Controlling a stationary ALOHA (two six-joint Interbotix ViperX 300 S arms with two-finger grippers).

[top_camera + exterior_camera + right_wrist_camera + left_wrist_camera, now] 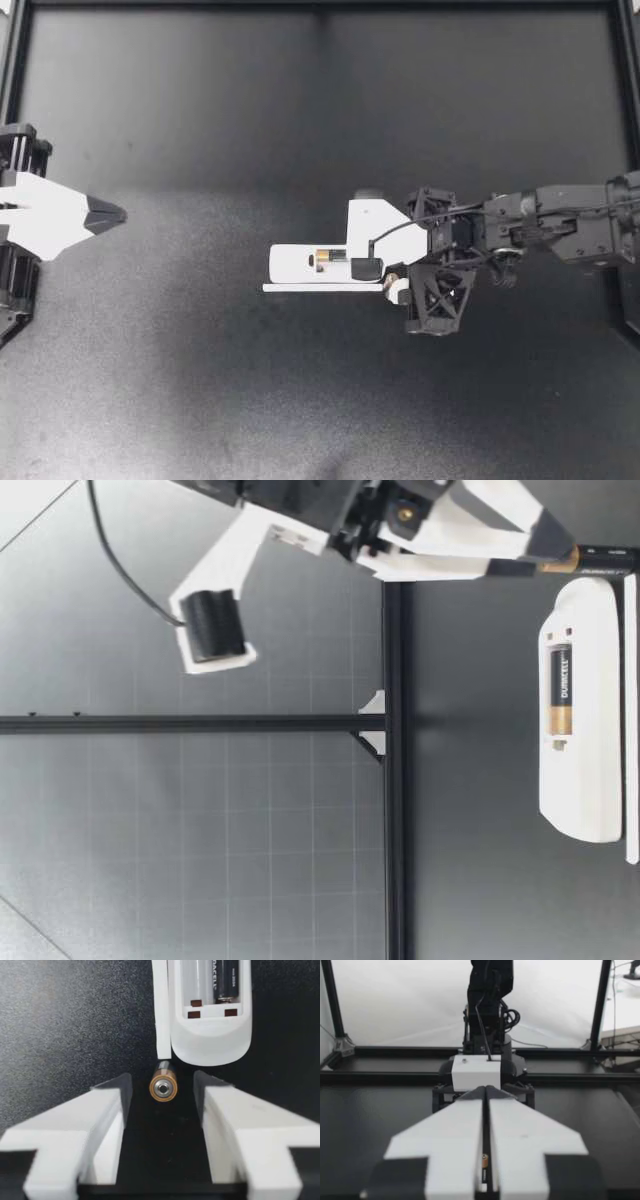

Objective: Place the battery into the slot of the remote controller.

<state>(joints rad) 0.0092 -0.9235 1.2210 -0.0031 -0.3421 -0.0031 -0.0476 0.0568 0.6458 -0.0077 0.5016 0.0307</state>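
A big dark table (200,120) fills the top view. The right arm (560,225) comes in from the side and reaches to the middle of it. A white remote (300,262) lies flat there, with its battery box open and facing up.

The left gripper (108,213) sits at the edge of the table, well apart from the remote. Its two fingers (455,1130) are pressed together and hold nothing.

The right gripper (385,280) is down low at one end of the remote. Its fingers (107,1105) stand apart.

A thin white strip (320,288) lies right along one long side of the remote.

A seated battery (325,258) rests inside the remote. In the right wrist view, the free slot (197,980) is just beside it.

The loose battery (163,1086) stands upright on the table between the right gripper's spread fingers. There is a gap on each side of it, so no finger touches it. One round end faces the wrist camera. The other end is just by the end of the strip and the round end of the remote. In the low view it (600,553) stands on end, just beside the remote (580,780).
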